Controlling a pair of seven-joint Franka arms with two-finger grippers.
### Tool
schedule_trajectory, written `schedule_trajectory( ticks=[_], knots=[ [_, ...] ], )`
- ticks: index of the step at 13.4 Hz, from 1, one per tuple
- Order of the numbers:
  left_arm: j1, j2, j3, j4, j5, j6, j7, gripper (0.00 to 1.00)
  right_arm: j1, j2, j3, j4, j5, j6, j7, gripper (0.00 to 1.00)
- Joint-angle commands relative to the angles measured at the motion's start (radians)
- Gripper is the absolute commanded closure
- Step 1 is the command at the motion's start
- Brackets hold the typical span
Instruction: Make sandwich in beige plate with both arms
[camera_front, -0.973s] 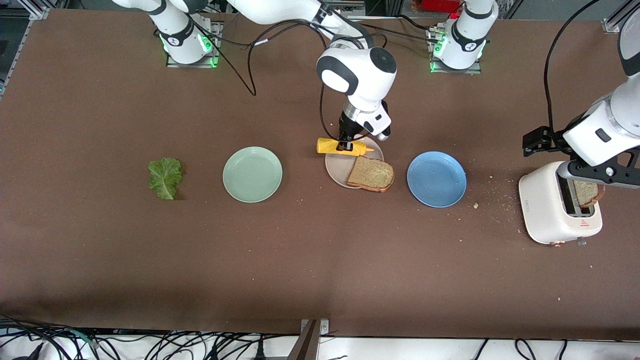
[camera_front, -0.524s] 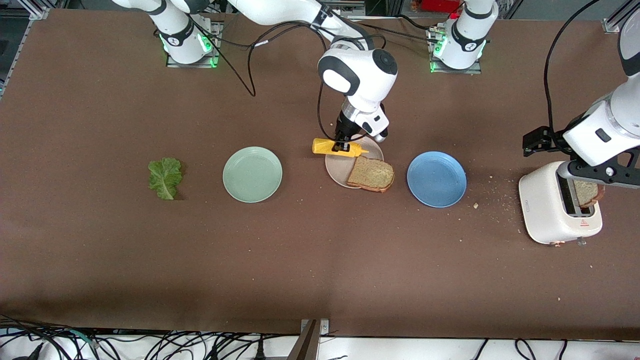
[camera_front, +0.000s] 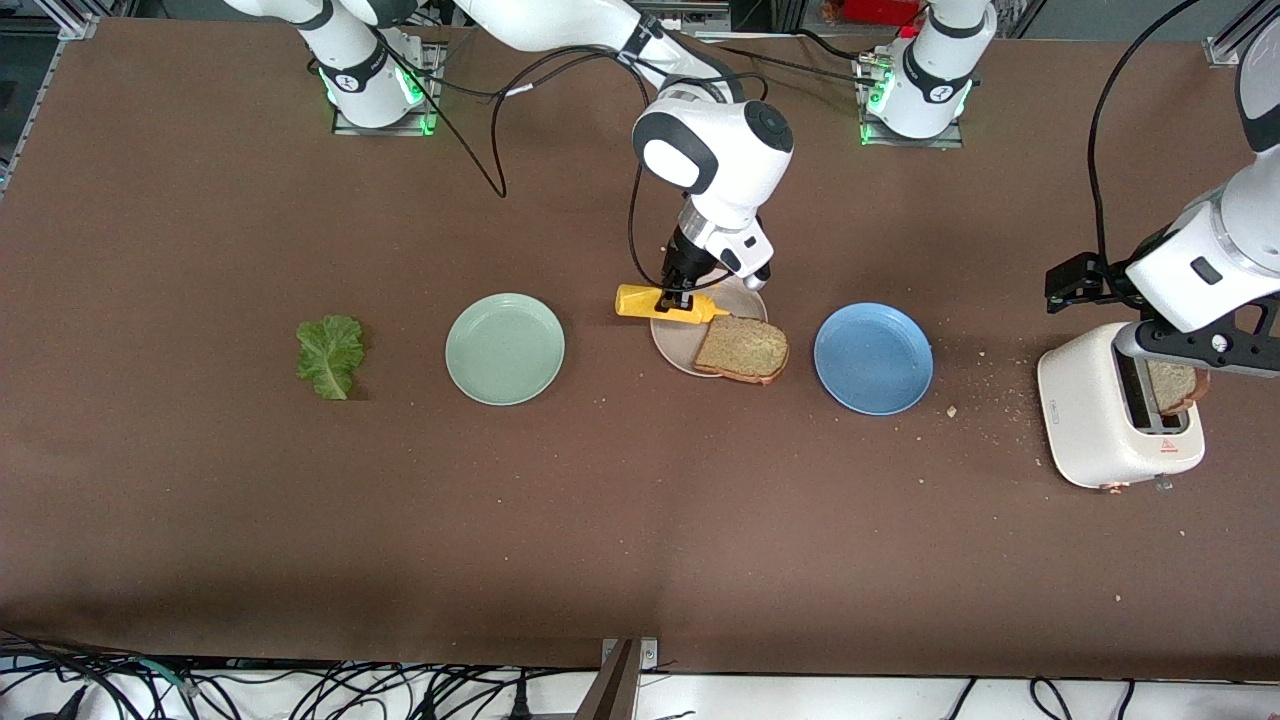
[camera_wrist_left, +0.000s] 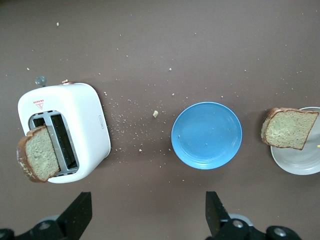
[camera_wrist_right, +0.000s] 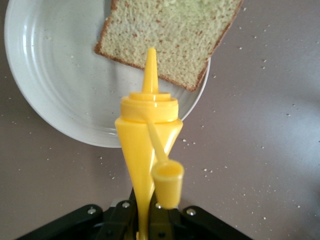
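Beige plate (camera_front: 672, 342) is sitting between the mint plate (camera_front: 505, 349) and blue plate (camera_front: 873, 358), bread slice (camera_front: 742, 348) overhanging its rim toward the blue plate. Right gripper (camera_front: 678, 297) is hanging over the plate's edge, fingers pinching a yellow squeeze bottle (camera_front: 660, 304), nozzle aiming at the bread. Left gripper (camera_wrist_left: 145, 215) is hovering by the toaster (camera_front: 1112, 420), fingers spread; second slice (camera_front: 1172, 385) is leaning out of the slot, lettuce (camera_front: 330, 355) lying apart on open surface.

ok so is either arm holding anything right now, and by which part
The right gripper holds the yellow mustard bottle by the middle of its body, nozzle toward the bread slice on the beige plate. The left gripper is open over the table, holding nothing.
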Motion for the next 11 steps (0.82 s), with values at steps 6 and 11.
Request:
schedule_trajectory(
  ticks=[6, 11],
  knots=[
    [0.004, -0.014, -0.005, 0.000, 0.018, -0.013, -0.007, 0.00, -0.125, -0.058, 0.007, 0.031, 0.284, -0.029, -0.049, 1.00],
    [0.004, -0.014, -0.005, 0.000, 0.018, -0.013, -0.007, 0.00, -0.168, -0.077, 0.008, 0.031, 0.347, -0.029, -0.083, 1.00]
  ],
)
